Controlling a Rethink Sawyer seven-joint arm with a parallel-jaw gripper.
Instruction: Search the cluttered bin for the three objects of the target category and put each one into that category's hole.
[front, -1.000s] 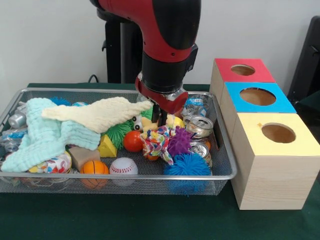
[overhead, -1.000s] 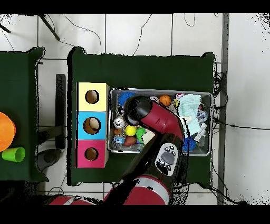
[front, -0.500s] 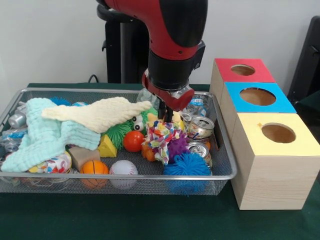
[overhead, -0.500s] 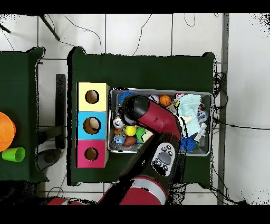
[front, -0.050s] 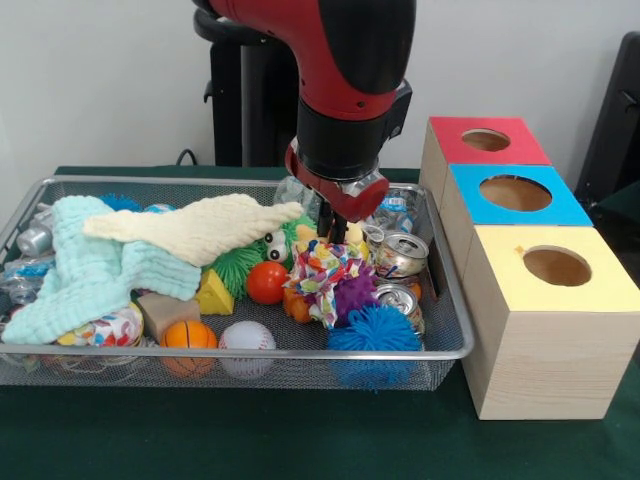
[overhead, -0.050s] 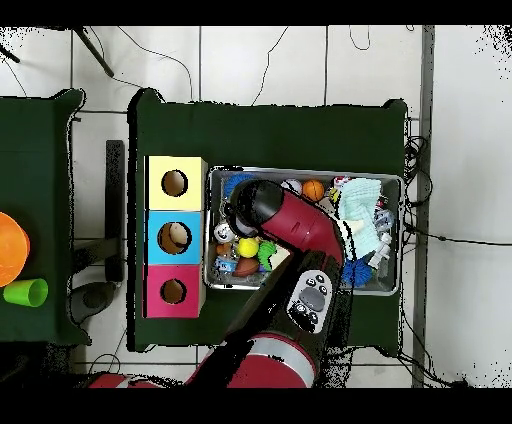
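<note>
My gripper hangs over the right half of the wire mesh bin, shut on the top of a small cloth with a bright multicoloured print. The cloth dangles from the fingers, its lower edge brushing a purple spiky ball. A cream cloth and a light blue cloth lie spread across the bin's left side. To the right stand three wooden boxes with holes: red top, blue top, yellow top. In the overhead view the arm hides the gripper.
The bin also holds crushed cans, a blue spiky ball, a baseball, a small basketball, an orange ball and a green spiky ball. An orange bowl and green cup sit on a side table.
Over the last second the gripper shifted slightly right, the multicoloured cloth still touching the pile. In the last half second it has barely moved.
</note>
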